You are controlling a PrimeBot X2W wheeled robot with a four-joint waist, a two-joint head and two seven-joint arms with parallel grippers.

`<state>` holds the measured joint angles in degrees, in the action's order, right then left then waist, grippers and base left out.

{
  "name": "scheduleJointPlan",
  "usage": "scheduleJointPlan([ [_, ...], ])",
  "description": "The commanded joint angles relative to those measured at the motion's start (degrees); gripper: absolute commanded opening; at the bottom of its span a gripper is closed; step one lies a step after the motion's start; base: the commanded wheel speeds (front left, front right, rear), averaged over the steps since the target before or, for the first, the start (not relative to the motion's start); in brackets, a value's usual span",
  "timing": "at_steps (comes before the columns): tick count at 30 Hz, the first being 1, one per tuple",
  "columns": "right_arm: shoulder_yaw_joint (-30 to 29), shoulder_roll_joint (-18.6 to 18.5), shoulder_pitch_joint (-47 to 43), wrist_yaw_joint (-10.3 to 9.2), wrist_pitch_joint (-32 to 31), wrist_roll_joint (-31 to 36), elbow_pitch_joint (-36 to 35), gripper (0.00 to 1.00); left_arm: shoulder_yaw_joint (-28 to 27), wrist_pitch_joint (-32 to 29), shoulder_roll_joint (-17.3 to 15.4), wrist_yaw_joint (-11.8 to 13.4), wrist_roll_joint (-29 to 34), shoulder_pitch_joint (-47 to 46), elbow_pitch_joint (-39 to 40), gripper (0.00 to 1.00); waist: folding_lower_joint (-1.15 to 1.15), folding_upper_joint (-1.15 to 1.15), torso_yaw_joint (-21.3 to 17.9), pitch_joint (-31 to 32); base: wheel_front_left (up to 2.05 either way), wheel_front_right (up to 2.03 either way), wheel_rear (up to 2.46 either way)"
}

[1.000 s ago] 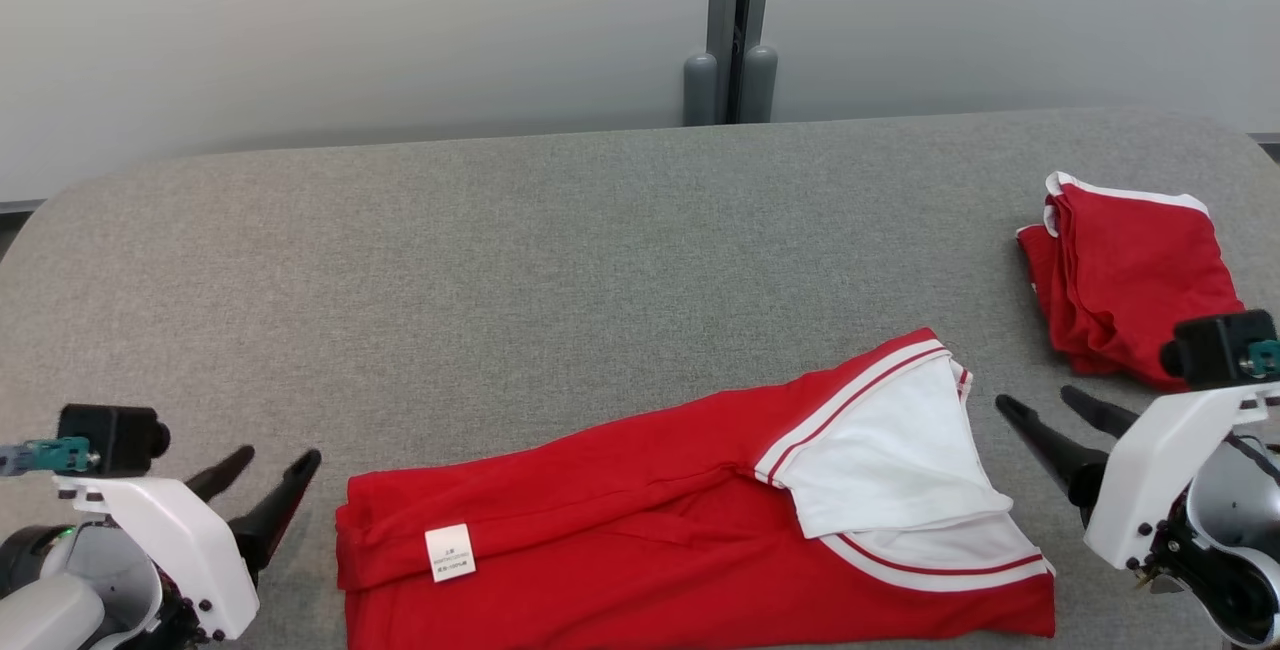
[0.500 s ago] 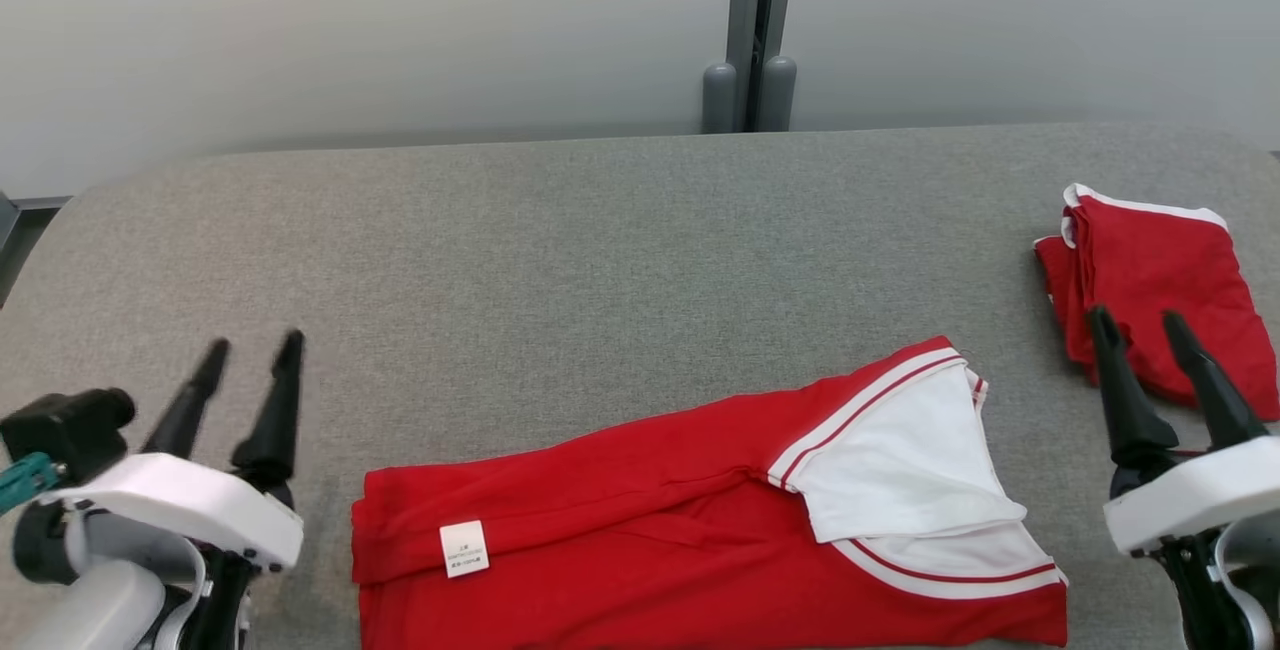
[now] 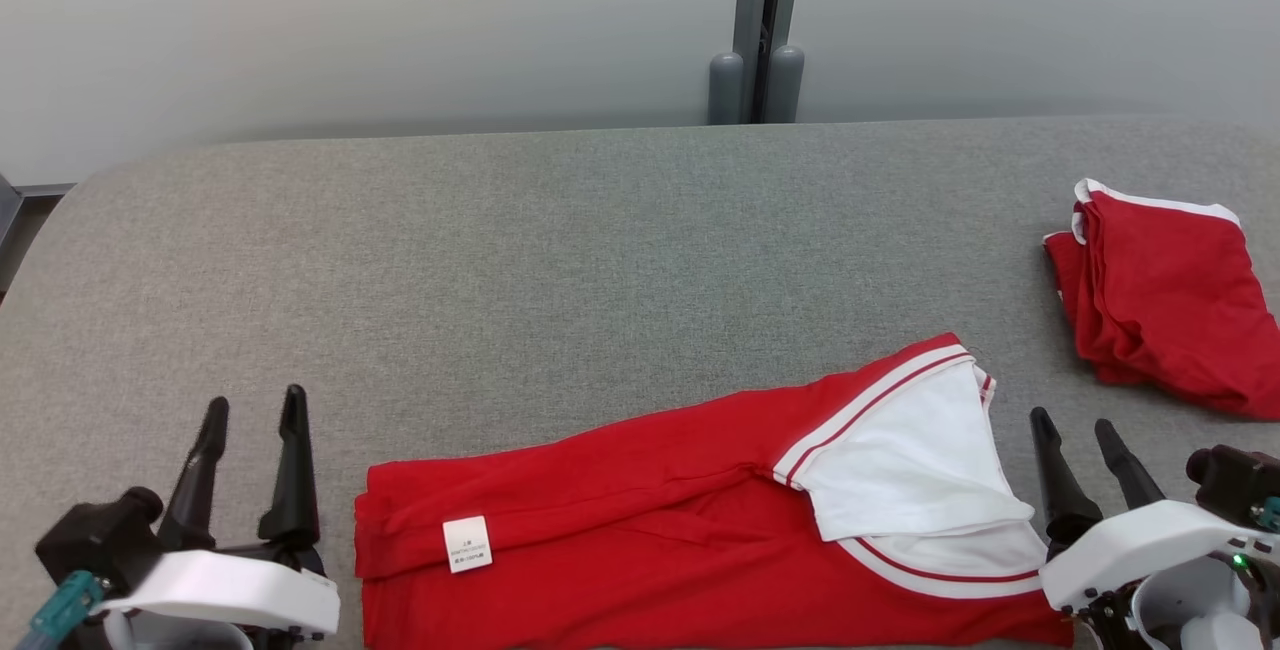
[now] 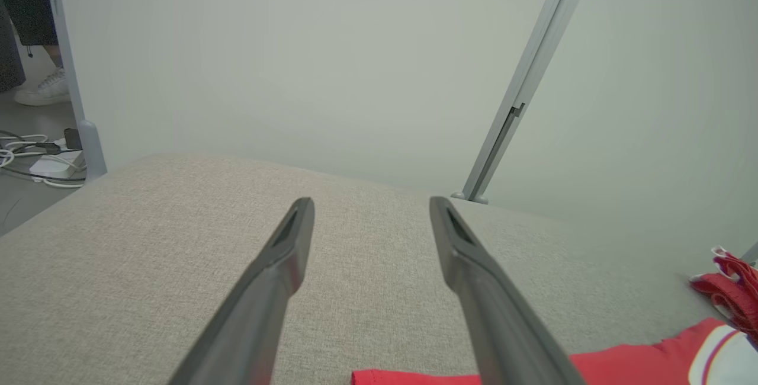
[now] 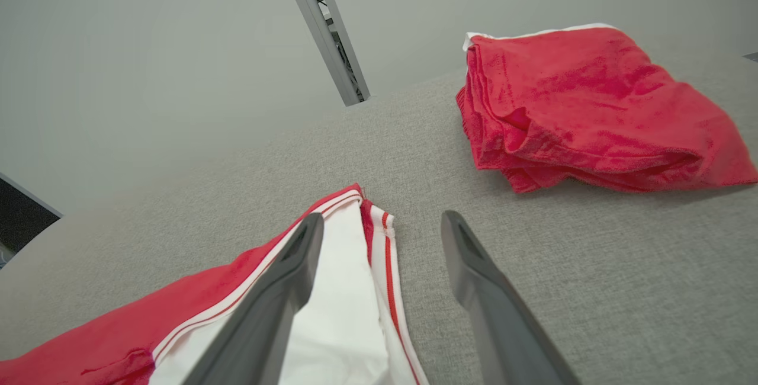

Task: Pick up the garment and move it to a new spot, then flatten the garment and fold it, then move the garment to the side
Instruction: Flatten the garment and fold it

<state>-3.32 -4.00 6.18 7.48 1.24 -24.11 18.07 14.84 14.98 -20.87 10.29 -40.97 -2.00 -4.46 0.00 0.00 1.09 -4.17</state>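
Both grippers have turned beside the garment (image 3: 640,520) within the last second. Before, their fingers leaned inward toward its two ends; now the left gripper (image 3: 256,398) stands just beside the left end and the right gripper (image 3: 1072,420) just beside the right end, both with fingers pointing to the far side. Both have the jaws wide apart and hold nothing. The head camera also shifted a little, so the small slide of the post (image 3: 757,30) is not a real move.

The garment itself has kept its shape. It lies as a long red band at the near side of the table (image 3: 560,250), with the white part (image 3: 900,470) toward the right and a label (image 3: 467,543) near the left end. I judge that one fold along the length is finished and released, and a fold across, end to end, probably comes next, before the move to the side.

A second red pile (image 3: 1160,310) lies at the far right, well apart from the garment.

The near edge of the garment is cut off at the bottom of the head view, so I cannot say if it lies flat there. The layers under the top one are hidden. The print on the label is too small to read
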Motion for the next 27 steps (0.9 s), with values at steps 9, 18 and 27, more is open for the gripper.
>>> scheduleJointPlan([
  [9, 2.1, -1.0, 7.0, 0.03, -5.8, -2.1, 14.1, 1.0, -2.1, 0.2, 5.2, -6.0, 5.0, -0.8, -4.5, 1.0, 0.0, 0.0, 1.2, 0.2, 0.0, 0.0, 0.0],
  [18, 0.5, -0.2, 11.9, 0.02, -14.0, -3.5, 25.8, 1.0, -3.4, 0.2, 7.2, -9.3, 7.3, -1.8, -7.4, 1.0, 0.0, 0.0, 2.9, -0.2, 0.0, 0.0, 0.0],
  [27, 4.7, 1.8, 13.0, 0.08, -21.1, -11.0, 28.0, 0.47, -4.3, 0.2, 8.5, -11.4, 8.6, -2.8, -9.5, 1.0, 0.0, 0.0, 4.4, -0.8, 0.0, 0.0, 0.0],
])
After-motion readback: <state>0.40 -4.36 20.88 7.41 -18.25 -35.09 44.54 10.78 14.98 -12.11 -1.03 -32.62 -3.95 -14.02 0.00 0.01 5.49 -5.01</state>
